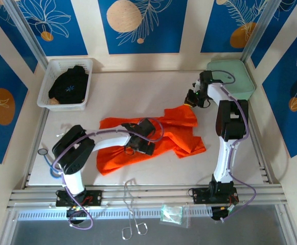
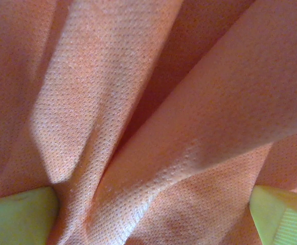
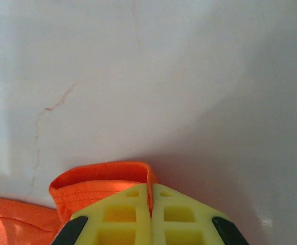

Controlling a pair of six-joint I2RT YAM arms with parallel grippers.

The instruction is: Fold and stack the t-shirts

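We are noting the right gripper (image 3: 151, 190) pinching the hem of the orange t-shirt (image 3: 99, 184), fingers pressing together, at its far right corner. The left gripper (image 2: 153, 206) is standing spread wide on rumpled cloth mid-shirt. The shirt is lying crumpled on the table (image 1: 138, 87); the black garment (image 1: 69, 84) is sitting in the white basket (image 1: 69, 62), far left.
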